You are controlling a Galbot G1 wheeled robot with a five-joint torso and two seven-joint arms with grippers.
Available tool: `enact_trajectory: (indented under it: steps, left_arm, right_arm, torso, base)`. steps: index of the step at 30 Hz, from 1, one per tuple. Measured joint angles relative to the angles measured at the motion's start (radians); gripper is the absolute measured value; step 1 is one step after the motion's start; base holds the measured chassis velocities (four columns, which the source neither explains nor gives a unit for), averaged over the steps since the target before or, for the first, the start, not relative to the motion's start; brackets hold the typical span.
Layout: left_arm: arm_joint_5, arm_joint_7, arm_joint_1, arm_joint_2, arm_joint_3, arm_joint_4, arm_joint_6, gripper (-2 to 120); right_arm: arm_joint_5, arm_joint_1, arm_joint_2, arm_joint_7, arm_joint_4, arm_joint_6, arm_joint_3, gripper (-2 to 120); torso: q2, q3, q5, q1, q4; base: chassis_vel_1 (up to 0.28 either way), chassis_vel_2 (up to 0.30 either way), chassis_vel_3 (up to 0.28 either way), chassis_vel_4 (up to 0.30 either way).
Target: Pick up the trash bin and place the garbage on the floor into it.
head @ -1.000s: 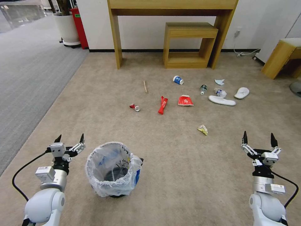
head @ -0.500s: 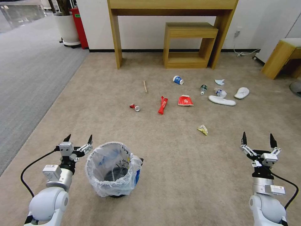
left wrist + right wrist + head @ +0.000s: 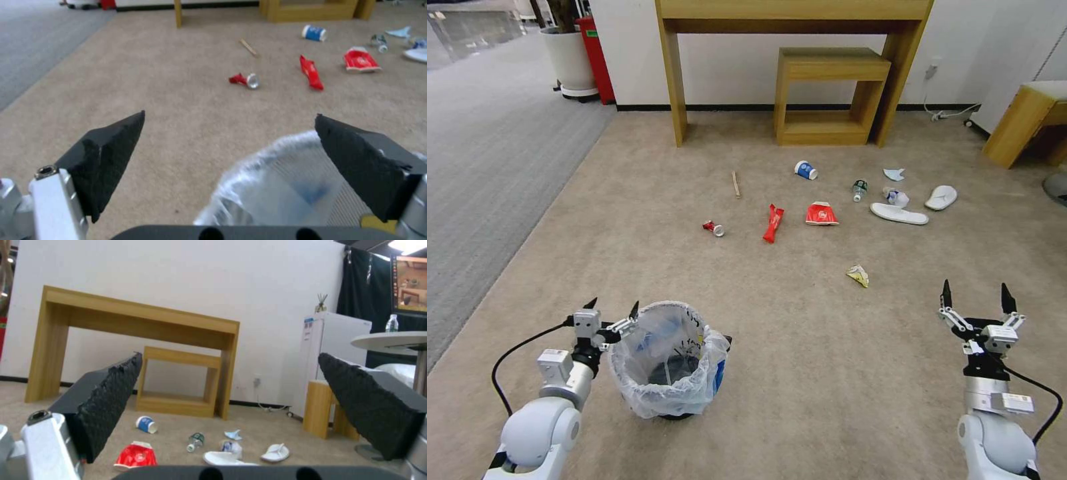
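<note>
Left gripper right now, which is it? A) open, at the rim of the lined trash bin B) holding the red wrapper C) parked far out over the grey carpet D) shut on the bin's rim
A: the left gripper has its fingers spread, one fingertip at the plastic-lined rim of the trash bin, nothing clamped between them.

— See that white wall (image 3: 740,73) at the back? Got a tall wooden table (image 3: 794,13) right against it, with a small wooden shelf (image 3: 827,93) under it.

— Yes. Grey striped carpet (image 3: 487,153) off to the left. Big white plant pot (image 3: 568,61) and red bin (image 3: 595,53) in the far corner.
</note>
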Motion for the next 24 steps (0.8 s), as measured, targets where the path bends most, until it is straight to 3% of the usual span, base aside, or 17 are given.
enact_trajectory:
  steps: [24]
  left_arm:
    - [-0.102, -0.069, -0.003, 0.064, 0.097, 0.051, 0.06, 100]
  right_arm:
    - [-0.011, 0.01, 0.009, -0.003, -0.015, 0.0, -0.002, 100]
  torso:
    - [0.0, 0.0, 0.0, 0.0, 0.0001]
  base:
    - [0.0, 0.0, 0.0, 0.0]
